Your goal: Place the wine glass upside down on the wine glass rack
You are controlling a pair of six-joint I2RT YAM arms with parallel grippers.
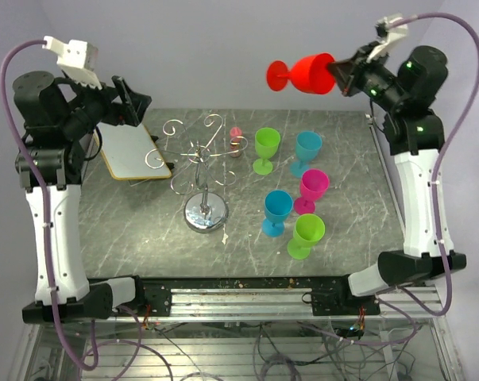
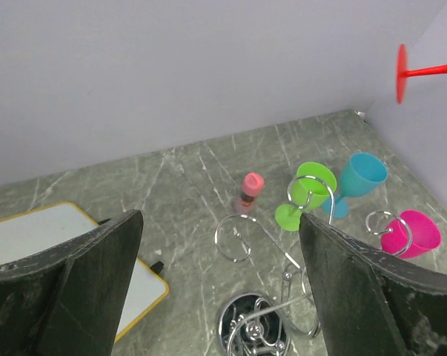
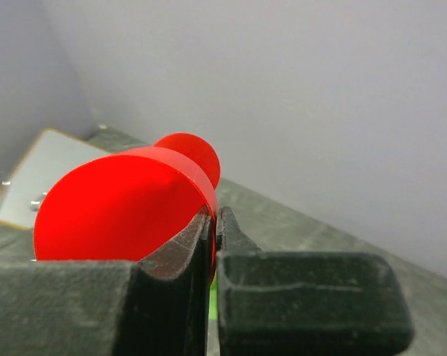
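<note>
My right gripper (image 1: 340, 75) is shut on the rim of a red wine glass (image 1: 307, 74) and holds it sideways, high above the table's far right, foot pointing left. In the right wrist view the red bowl (image 3: 123, 211) sits pinched between the fingers (image 3: 216, 222). The silver wire wine glass rack (image 1: 203, 155) stands on its round chrome base (image 1: 206, 214) at mid table; it also shows in the left wrist view (image 2: 256, 326). My left gripper (image 1: 132, 99) is open and empty, raised above the rack's left side.
Plastic glasses stand right of the rack: green (image 1: 265, 149), teal (image 1: 307, 151), pink (image 1: 310, 190), blue (image 1: 276, 212), green (image 1: 306, 236). A small pink bottle (image 1: 236, 141) stands behind the rack. A yellow-edged whiteboard (image 1: 132, 151) lies at far left.
</note>
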